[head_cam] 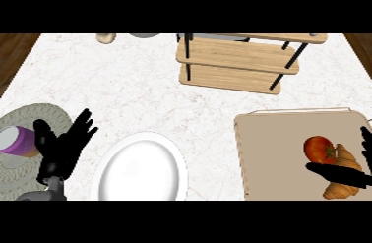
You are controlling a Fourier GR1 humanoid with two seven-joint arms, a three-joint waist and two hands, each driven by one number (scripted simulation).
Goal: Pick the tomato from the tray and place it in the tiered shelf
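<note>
Marble counter (145,89), wood floor at both top corners.

Tomato (318,148) red, green stem spot on its right side, lying on tray (276,138) at right, in tray's right half. Touching croissant (343,175) just to its right and below. Not in shelf.

Right hand (341,173) entering from right edge, over tray. Thumb stretched out just below tomato, crossing croissant; fingers up along right edge beside tomato. Spread wide around tomato, not closed on it. Contact with tomato: cannot tell.

Left hand (65,141) at lower left, fingers up and spread, relaxed, holding nothing. Resting over edge of round woven mat (18,173). Grey forearm below it at bottom edge.

Purple cup (18,141) with pale top on mat, just left of left hand.

White plate (141,168) between left hand and tray, close to both, touching neither.

Tiered shelf (232,62) at top centre-right: light wood boards, black posts, lower board toward viewer, higher one behind near top edge. Just behind tray, small gap between.

Small beige item (107,38) and grey item (144,35) at top edge, cut off, kind unclear.
</note>
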